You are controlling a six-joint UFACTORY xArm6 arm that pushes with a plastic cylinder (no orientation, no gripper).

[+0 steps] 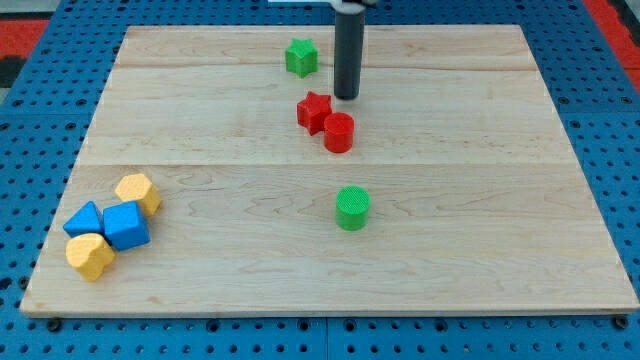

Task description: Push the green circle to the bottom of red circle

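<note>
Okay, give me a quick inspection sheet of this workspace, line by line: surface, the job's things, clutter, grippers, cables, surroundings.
Surface: pale wooden board, flat, no marks seen.
Job's things: green circle block lies below the red circle block, apart from it, near the board's middle.
Clutter: red star block touches the red circle; green star block near the view's top; two yellow blocks and two blue blocks clustered at the bottom left.
Grippers: none; my tip sits just behind the red circle, right of the red star.
Cables: nothing seen.
Surroundings: blue pegboard.
</note>
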